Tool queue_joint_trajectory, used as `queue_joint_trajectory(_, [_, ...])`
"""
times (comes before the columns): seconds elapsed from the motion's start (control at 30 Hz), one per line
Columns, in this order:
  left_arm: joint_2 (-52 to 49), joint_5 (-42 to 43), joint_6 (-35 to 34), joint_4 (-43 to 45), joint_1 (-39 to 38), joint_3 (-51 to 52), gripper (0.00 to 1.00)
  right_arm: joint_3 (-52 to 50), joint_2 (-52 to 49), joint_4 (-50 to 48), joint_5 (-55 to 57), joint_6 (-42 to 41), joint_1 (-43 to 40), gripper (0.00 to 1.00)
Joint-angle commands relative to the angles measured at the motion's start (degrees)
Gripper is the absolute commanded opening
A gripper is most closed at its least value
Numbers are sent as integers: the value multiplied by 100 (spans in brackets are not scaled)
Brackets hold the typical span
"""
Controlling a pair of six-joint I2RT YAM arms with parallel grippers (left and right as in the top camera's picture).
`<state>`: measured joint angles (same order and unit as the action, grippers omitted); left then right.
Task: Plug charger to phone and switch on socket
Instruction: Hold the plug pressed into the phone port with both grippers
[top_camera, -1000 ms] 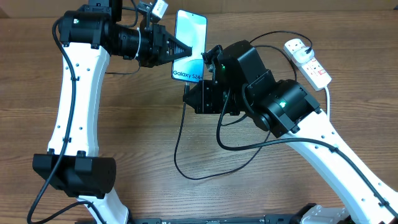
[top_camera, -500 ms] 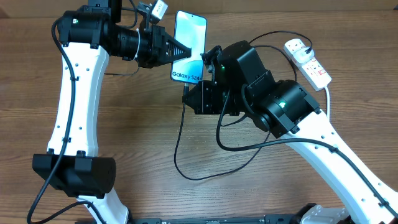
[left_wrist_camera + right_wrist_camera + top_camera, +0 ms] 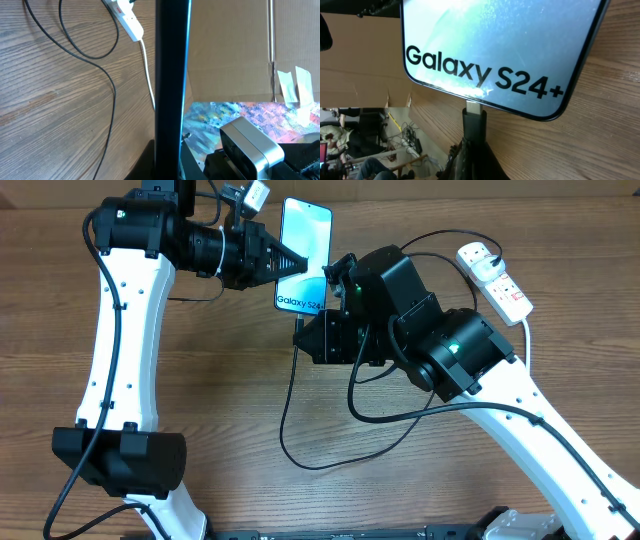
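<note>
- I have the phone (image 3: 306, 252) held up near the far edge of the tabletop (image 3: 200, 410), between the two arms. It is well to the left of the socket (image 3: 496, 279).
- The phone is a slim slab with a black rim. Its lit screen fades from pale blue to teal, with dark "Galaxy S24+" lettering along its lower end.
- In the left wrist view the phone is edge-on, a thin black vertical bar with a teal glow down one side.
- My left fingers (image 3: 286, 260) are clamped on the phone's left side.
- My right fingers (image 3: 487, 167) are closed around the black connector body of the charger (image 3: 474, 125), just under the phone.
- The connector's small metal tip meets the middle of the phone's lower edge. I cannot tell how far in it sits.
- From the connector, the thin black charger cable drops toward me, loops on the tabletop, and curves back under the right arm toward the socket.
- The socket is a white oblong strip with red marking, lying at an angle at the far right. Its thick white cord (image 3: 148, 75) trails off one end.
- I cannot read its switch position.
</note>
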<state>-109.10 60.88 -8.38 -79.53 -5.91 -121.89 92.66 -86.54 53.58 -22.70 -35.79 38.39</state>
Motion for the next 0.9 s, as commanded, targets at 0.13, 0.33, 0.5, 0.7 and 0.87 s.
queue_joint_trajectory(0.13, [87, 328, 44, -20, 9, -201, 4, 79, -26, -79, 55, -26, 13, 4])
queue_joint_trajectory(0.33, [87, 330, 0, -20, 9, -201, 4, 79, -26, -79, 55, -46, 13, 4])
queue_joint_trajectory(0.5, [87, 330, -61, -15, 9, -201, 4, 79, -26, -79, 52, -46, 13, 4])
queue_joint_trajectory(0.7, [87, 326, -52, 4, 9, -201, 4, 79, -26, -57, 52, -70, 13, 4])
queue_joint_trajectory(0.87, [87, 323, -39, 28, 9, -201, 4, 79, -26, -37, 50, -70, 13, 4])
